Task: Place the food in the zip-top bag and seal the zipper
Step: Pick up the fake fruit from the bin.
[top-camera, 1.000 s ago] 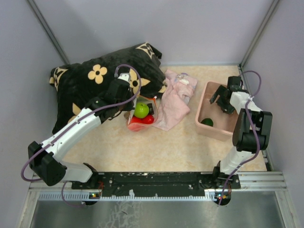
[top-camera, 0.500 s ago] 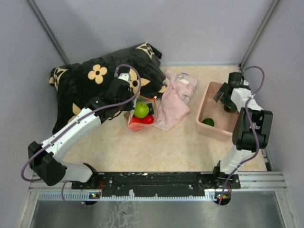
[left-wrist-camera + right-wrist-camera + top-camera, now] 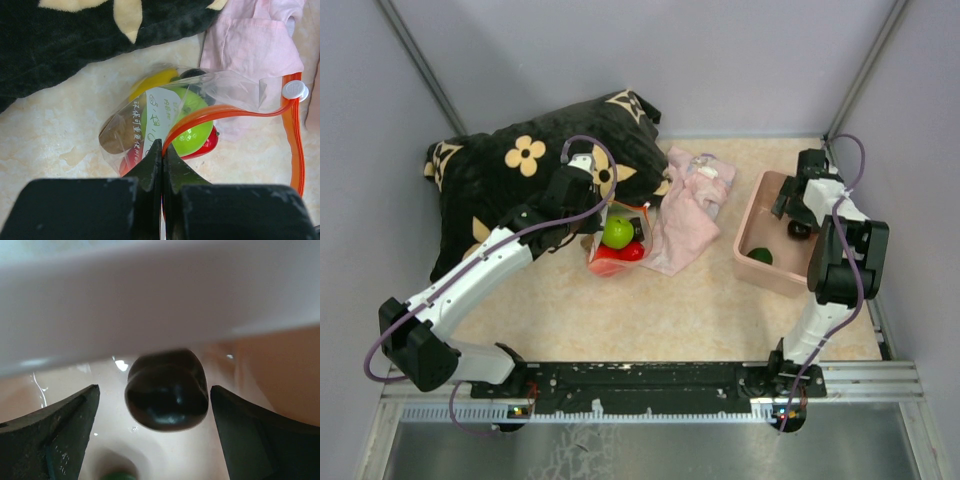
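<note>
Left tool (image 3: 162, 147) is clamped on the zipper (image 3: 225, 111), likely steadying the bag (image 3: 125, 125) mouth for loading. Right tool (image 3: 155, 407) is wide, straddling the dark fruit (image 3: 167, 392) in the pink bin (image 3: 752, 215), apparently ready to grip.

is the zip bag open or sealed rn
Open: the zip-top bag has its two zipper strips spread apart in a loop, meeting only at the white slider.

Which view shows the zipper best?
Left wrist: the zipper runs clear across the frame to its slider, left gripper shut on its near end. Top external shows only a thin orange sliver; right wrist shows none of it.
</note>
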`<state>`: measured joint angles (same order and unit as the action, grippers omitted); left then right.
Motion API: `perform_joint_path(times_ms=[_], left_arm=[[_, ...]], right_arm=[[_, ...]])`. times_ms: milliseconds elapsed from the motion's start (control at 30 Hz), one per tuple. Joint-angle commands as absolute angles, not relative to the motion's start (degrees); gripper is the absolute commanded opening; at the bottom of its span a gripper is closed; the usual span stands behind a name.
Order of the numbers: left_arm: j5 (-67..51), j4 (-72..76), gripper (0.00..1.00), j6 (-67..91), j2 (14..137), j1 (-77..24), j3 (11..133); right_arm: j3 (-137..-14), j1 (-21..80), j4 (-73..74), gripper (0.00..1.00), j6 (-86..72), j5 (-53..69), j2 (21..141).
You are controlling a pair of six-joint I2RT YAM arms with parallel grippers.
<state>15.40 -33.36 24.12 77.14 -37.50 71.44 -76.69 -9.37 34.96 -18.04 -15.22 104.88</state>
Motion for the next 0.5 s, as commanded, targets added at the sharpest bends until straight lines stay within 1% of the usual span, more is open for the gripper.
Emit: perform_joint_path(times_ms=[0, 167, 267, 367, 467], left_arm=[[16.0, -32.0, 0.0, 23.6, 75.4, -37.3, 70.8], [16.2, -32.0, 0.0, 23.7, 75.2, -37.3, 70.7], [15.9, -32.0, 0.0, 23.7, 75.3, -37.3, 70.8], [15.9, -32.0, 0.0, 23.7, 75.4, -37.3, 70.9], [15.9, -32.0, 0.0, 23.7, 75.3, -37.3, 70.9]], right_arm=[[-77.6, -10.0, 33.4, 0.93, -16.4, -14.0, 106.8], [-76.3, -10.5, 31.4, 0.9, -15.6, -13.0, 107.2], [-76.0, -10.7, 30.0, 0.86, -15.1, -12.6, 107.5], [-75.7, -10.7, 28.9, 0.79, -15.1, -12.0, 107.4], [-75.2, -10.7, 28.2, 0.67, -15.2, -11.6, 107.0]])
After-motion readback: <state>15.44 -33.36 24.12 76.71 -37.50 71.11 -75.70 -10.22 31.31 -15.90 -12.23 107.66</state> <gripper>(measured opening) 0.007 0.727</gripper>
